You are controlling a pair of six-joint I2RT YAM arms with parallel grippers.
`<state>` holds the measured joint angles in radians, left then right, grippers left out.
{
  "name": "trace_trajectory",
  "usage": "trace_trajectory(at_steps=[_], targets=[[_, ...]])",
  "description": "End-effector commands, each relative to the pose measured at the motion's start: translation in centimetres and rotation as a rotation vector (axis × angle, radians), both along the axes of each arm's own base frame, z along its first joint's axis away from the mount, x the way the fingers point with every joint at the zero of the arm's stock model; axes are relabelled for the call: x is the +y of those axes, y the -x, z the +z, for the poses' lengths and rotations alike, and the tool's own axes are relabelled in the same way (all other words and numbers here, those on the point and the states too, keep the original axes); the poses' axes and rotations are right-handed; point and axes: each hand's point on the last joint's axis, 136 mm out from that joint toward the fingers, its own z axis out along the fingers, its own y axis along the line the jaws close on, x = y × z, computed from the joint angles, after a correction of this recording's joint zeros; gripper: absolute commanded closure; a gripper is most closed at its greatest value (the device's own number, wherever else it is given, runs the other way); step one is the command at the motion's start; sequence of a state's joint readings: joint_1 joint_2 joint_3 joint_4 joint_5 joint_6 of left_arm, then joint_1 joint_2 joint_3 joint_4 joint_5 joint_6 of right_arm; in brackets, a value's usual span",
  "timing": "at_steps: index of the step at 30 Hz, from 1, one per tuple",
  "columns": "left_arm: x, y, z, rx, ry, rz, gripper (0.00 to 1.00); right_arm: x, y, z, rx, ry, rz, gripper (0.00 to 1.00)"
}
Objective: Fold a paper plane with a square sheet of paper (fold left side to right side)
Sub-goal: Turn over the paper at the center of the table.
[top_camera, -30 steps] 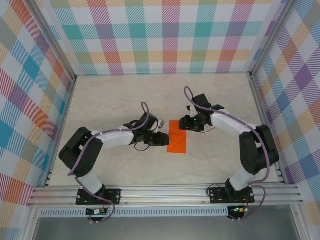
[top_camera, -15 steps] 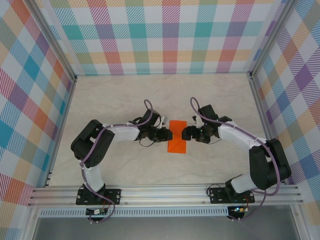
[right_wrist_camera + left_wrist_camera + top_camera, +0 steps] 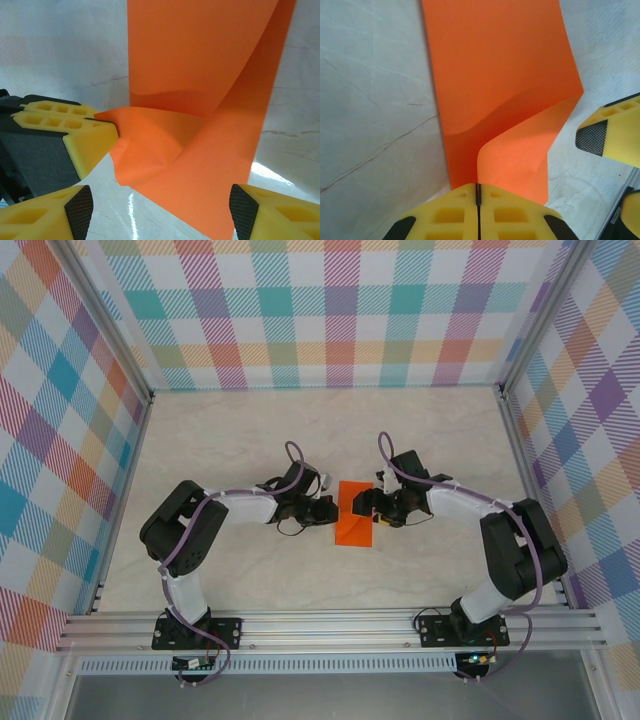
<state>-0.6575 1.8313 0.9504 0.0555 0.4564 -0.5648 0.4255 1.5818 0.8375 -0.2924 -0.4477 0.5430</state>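
Right jaws closer, low, open at the sheet (image 3: 355, 527); left jaws tight on it.

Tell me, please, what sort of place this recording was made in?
Probably a lab robot test cell: plaid-printed walls on an aluminium frame enclose a marble-look tabletop, with two arms bolted at its near edge.

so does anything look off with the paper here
Yes: the orange paper is crumpled where the left gripper pinches its edge, with a soft wrinkle and a raised curl instead of a flat, clean fold.
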Motion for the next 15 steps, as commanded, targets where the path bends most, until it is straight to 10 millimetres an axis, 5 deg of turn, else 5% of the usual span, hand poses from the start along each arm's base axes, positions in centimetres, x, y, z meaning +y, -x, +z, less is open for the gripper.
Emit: trace_trajectory(at_steps=[1, 11, 15], targets=[[0.9, -0.6, 1.0, -0.033, 0.0, 0.025, 0.94, 1.2, -0.4, 0.2, 0.024, -0.078, -0.006, 0.27], [1.0, -0.7, 1.2, -0.038, 0.002, 0.031, 0.93, 2.7, -1.6, -1.3, 0.077, -0.098, 0.007, 0.44], [1.6, -0.9, 1.6, -0.05, -0.008, 0.049, 0.8, 3.2, -1.8, -1.2, 0.065, -0.116, 0.024, 0.59]])
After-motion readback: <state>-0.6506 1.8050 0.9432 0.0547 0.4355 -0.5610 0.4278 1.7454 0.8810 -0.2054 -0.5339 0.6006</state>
